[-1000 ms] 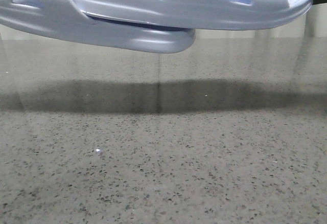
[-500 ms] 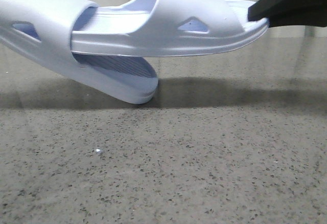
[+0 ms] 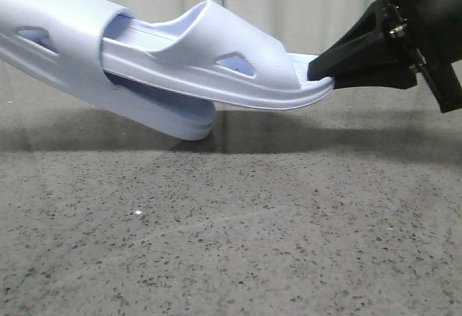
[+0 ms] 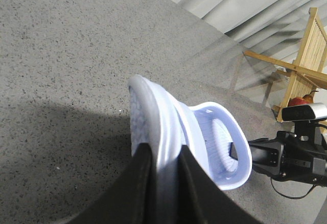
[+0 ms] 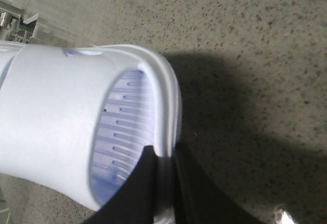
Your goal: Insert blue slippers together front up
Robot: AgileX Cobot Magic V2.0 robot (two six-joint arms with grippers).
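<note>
The two blue slippers (image 3: pixel 144 63) hang above the speckled table (image 3: pixel 231 244), one pushed heel-first under the strap of the other, whose sole tip dips nearly to the surface; the right gripper (image 3: pixel 325 78) pinches the inner slipper's rim, the left gripper (image 4: pixel 162 183) pinches the outer slipper's edge; a wooden rack (image 4: pixel 301 55) holding fruit stands beyond; no writing is readable.
</note>
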